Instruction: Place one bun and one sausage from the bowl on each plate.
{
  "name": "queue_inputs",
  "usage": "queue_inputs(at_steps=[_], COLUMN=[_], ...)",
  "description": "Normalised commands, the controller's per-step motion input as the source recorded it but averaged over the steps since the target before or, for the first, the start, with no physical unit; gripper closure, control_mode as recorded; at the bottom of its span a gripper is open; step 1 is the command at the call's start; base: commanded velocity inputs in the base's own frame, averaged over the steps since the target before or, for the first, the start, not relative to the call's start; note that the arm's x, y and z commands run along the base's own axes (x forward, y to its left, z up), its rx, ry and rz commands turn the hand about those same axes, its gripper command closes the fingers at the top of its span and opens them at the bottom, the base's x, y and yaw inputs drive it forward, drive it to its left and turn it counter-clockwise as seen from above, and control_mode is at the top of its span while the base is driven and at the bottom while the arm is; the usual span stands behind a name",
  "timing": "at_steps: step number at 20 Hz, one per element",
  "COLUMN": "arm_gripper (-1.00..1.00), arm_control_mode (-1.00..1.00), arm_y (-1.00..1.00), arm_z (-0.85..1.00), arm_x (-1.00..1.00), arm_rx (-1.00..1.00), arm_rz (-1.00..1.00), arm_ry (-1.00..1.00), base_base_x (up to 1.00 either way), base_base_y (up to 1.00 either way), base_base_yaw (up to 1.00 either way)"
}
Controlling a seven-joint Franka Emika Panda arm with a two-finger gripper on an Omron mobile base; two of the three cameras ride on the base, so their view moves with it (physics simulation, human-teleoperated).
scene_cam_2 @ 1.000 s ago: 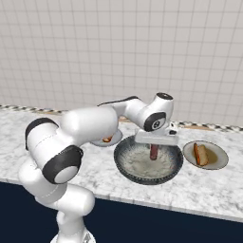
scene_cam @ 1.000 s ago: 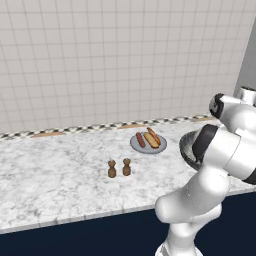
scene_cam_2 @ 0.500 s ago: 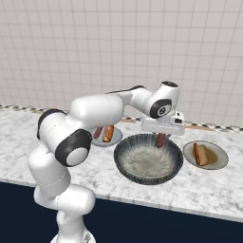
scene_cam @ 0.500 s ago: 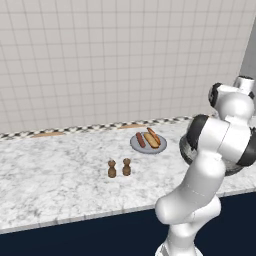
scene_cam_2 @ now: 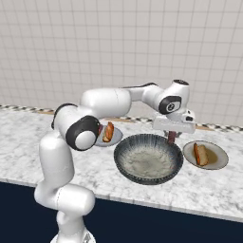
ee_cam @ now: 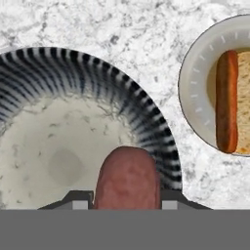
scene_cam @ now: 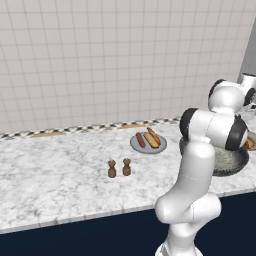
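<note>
While the arm reaches out over the counter, the scene reads as follows.

Gripper: the gripper (scene_cam_2: 172,137) hangs above the far right rim of the bowl, pointing down; its jaws are closed partway on a sausage, one finger on each side of it, as the hand view shows.

Held sausage: the reddish-brown sausage (ee_cam: 128,177) stands on end between the fingers; in the right base view its lower end (scene_cam_2: 172,138) hangs clear below the hand, just over the bowl's rim.

Bowl: the wide dark-grey bowl (scene_cam_2: 148,158) sits on the marble counter (scene_cam_2: 28,137) between the two plates; its inside is pale and speckled, its wall striped dark and light (ee_cam: 105,83). No food is visible in the part of it that shows.

Right plate: the light-grey plate (scene_cam_2: 217,163) lies just beside the bowl, apart from it. On it lies a bun (scene_cam_2: 202,154); in the hand view one long brown half of the bun lies along the other (ee_cam: 244,105), touching it.

Left plate: the other plate (scene_cam: 136,145) lies on the bowl's other side, partly behind the arm in the right base view. In the left base view it carries a bun (scene_cam: 151,140) with a sausage (scene_cam: 141,139) on one side and another long brown piece (scene_cam: 153,135) on the other; what that piece is I cannot tell.

Shakers: two small brown shakers (scene_cam: 119,168) stand upright side by side on the counter, well apart from the plates.

Backdrop: a pale tiled wall (scene_cam: 100,60) rises behind the counter.
</note>
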Motion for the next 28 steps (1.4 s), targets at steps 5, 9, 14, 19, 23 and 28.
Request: queue_inputs(at_steps=[5,9,14,19,23,28], arm_gripper=[1.00,1.00,1.00,1.00,1.00,1.00], arm_control_mode=[-1.00,-1.00,-1.00,-1.00,-1.00,-1.00], arm_y=[-0.21,-0.09,-0.18,-0.16,-0.06,-0.05], arm_z=[-0.23,-0.15,-0.05,-0.18,-0.54,-0.53], arm_x=[0.20,0.15,0.20,0.32,0.03,0.01], arm_rx=[0.00,0.00,0.02,0.00,0.00,-0.01], arm_rz=[0.00,0.00,0.00,0.00,0.00,0.00], arm_ry=[0.00,0.00,0.00,0.00,-0.05,-0.09], base_base_x=[0.00,0.00,0.00,0.00,0.00,0.00], base_base_y=[0.00,0.00,0.00,0.00,0.00,0.00], base_base_yaw=[0.00,0.00,0.00,0.00,0.00,0.00])
